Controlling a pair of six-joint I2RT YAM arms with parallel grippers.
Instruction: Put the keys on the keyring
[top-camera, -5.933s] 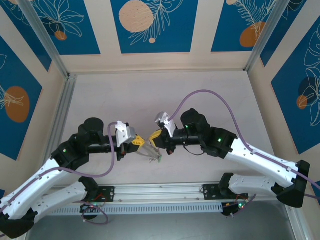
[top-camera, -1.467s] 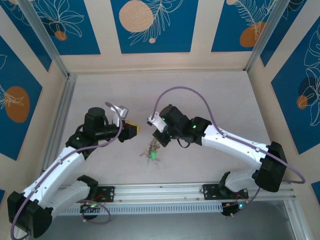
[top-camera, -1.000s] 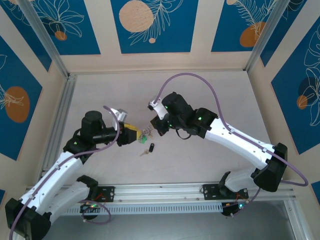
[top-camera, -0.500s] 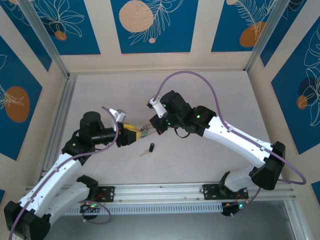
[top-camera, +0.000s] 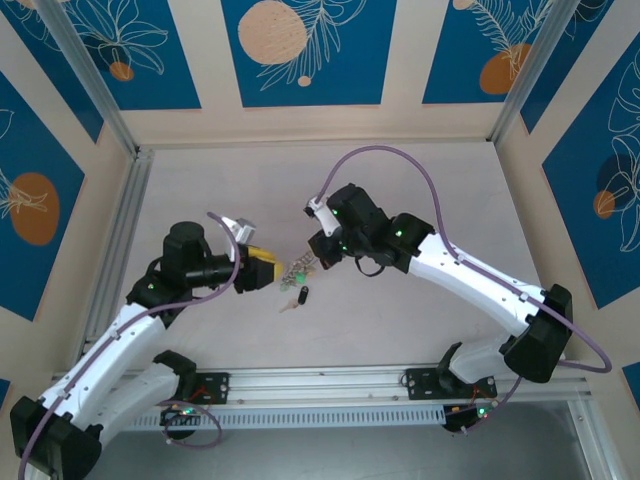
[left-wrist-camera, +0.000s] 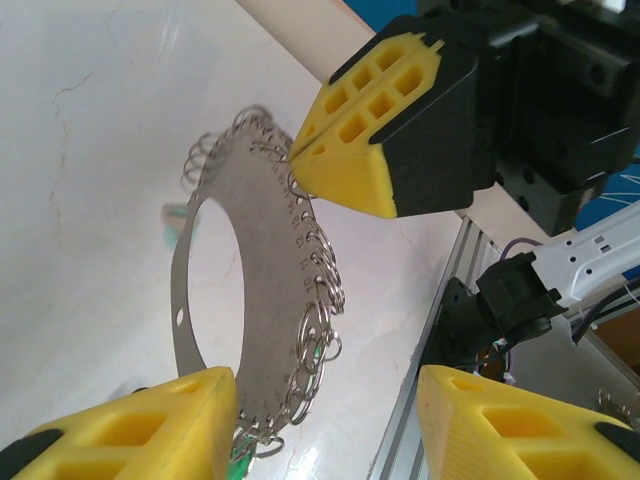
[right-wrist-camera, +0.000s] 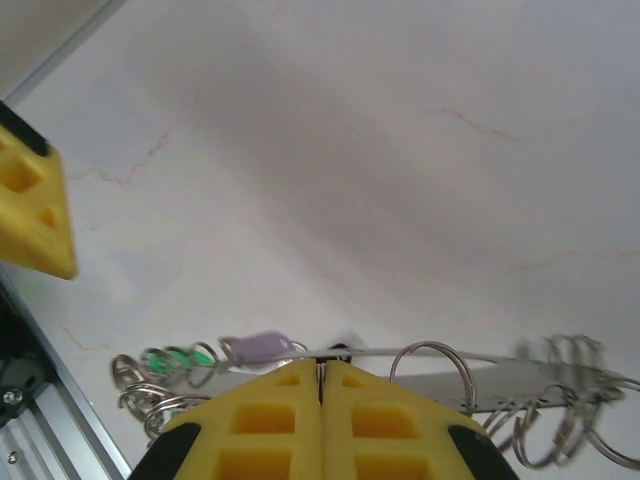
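The keyring (top-camera: 295, 271) is a flat grey metal hoop strung with several small split rings, held off the table between the two arms. My right gripper (top-camera: 314, 262) is shut on its thin edge, as the right wrist view (right-wrist-camera: 322, 368) shows, with the keyring (right-wrist-camera: 500, 385) running to the right. A green tag (right-wrist-camera: 170, 357) and a pale tag (right-wrist-camera: 255, 347) hang at its left end. My left gripper (left-wrist-camera: 322, 390) stands open with the keyring (left-wrist-camera: 270, 260) just ahead, its lower edge by the left finger (left-wrist-camera: 130, 430). The keys (top-camera: 297, 297), silver with a dark tag, lie on the table below.
An aluminium rail (top-camera: 320, 385) runs along the near edge of the table. A metal post and side rail (top-camera: 125, 230) border the left. The right arm's purple cable (top-camera: 380, 160) loops above the table. Pale table stretches behind both grippers.
The right gripper has shifted toward the far side and lower with the hoop. The left gripper stays beside it, and the dark-tagged key lies where it lay.
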